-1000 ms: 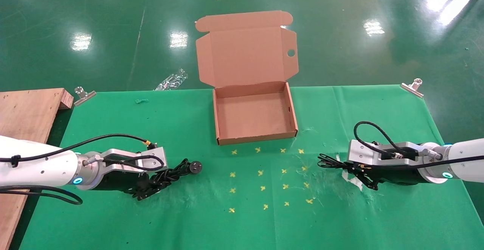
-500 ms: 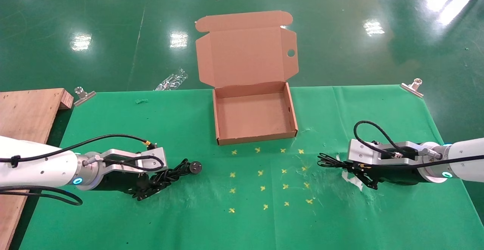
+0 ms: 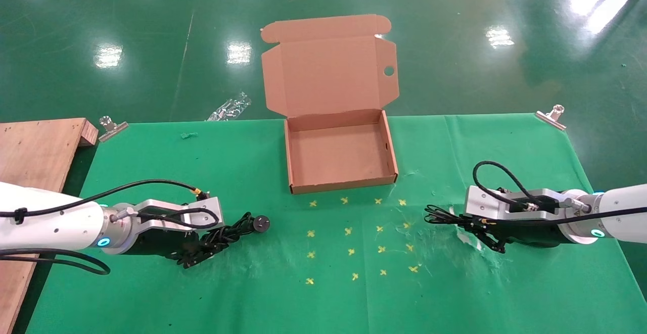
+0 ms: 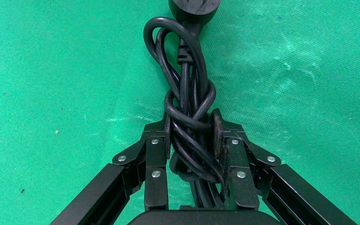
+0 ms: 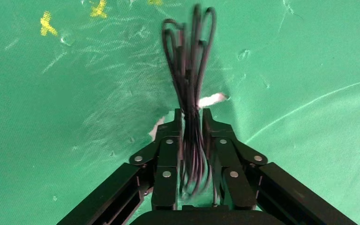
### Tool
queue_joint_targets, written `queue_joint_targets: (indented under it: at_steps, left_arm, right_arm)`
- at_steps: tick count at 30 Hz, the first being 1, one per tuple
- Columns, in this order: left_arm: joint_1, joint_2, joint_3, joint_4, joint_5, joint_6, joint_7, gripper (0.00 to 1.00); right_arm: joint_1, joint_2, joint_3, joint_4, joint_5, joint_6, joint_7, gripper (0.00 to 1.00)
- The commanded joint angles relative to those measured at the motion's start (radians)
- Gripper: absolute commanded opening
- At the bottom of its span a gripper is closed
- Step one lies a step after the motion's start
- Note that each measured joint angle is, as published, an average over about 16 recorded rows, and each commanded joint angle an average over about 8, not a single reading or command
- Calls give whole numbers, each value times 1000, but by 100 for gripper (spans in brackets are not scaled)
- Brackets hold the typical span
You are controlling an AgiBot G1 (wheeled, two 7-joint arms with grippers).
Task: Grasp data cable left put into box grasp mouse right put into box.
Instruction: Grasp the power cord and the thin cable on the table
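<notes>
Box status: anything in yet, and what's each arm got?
Nothing delivered: the box sits open with a bare floor. In hand: the left gripper is clamped on the data cable, and the right gripper is closed on a bundle of thin black cord; no mouse body is visible. Left: both lifts, carries and drops.

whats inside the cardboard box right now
Nothing: the box shows only its bare brown floor and walls. A strip of floor behind the near wall is hidden. The data cable lies outside it, on the cloth in the left pincer.
</notes>
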Motion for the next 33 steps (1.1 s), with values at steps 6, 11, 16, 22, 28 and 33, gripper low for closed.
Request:
queue_joint_targets:
  at_steps: [6,11,16,22,28,33]
  left_arm:
    - [0,0,0,0,0,0,0,0]
    - [0,0,0,0,0,0,1,0]
    - [1,0,0,0,0,0,1,0]
    - [1,0,0,0,0,1,1,0]
    - [1,0,0,0,0,1,1,0]
    - [1,0,0,0,0,1,1,54]
  right_arm:
    - [0,0,0,0,0,0,0,24]
    - [0,0,0,0,0,1,0,6]
    - [0,0,0,0,0,1,0,2]
    - [0,0,0,0,0,1,0,0]
    - [0,0,0,0,0,1,0,0]
    - [0,0,0,0,0,1,0,38]
